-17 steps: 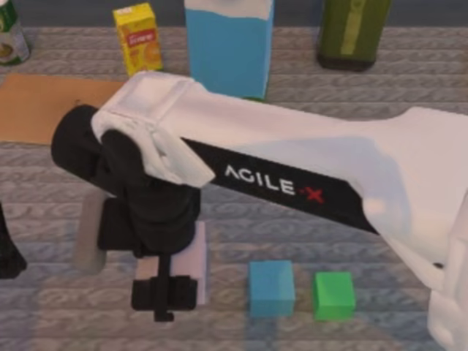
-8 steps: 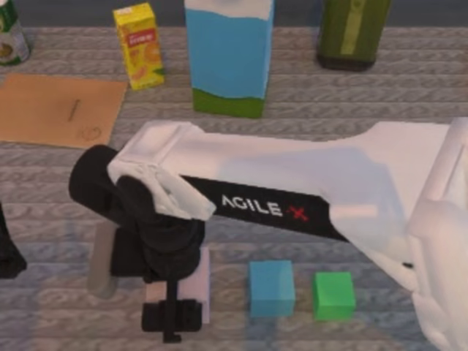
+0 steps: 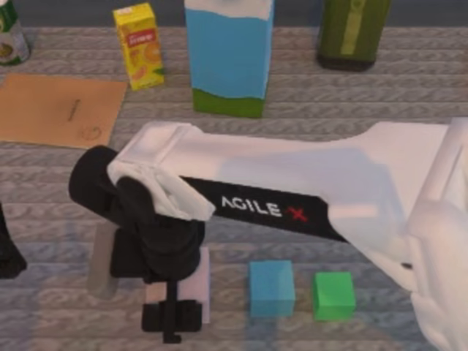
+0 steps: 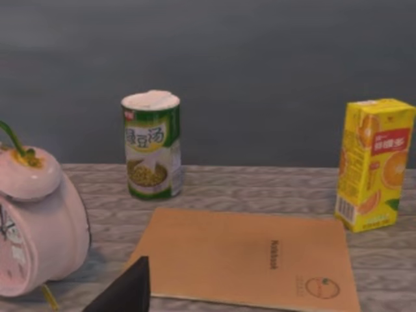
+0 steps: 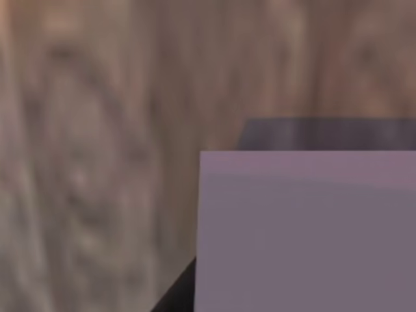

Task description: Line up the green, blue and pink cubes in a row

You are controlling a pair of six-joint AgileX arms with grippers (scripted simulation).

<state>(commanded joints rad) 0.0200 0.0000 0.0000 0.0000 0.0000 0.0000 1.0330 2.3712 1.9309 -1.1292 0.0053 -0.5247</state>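
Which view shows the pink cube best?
The right wrist view: the pink cube fills much of it, unobstructed. The top view shows only slivers of it beneath the right gripper. The left wrist view misses it.

Pale lilac-pink cube, turquoise-blue cube, bright green cube, grey wood-grain table.

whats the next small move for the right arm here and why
Probably open the right gripper and lift straight up. The pink cube under it seems to sit on the table left of the blue cube and green cube, roughly in line, so the row looks done.
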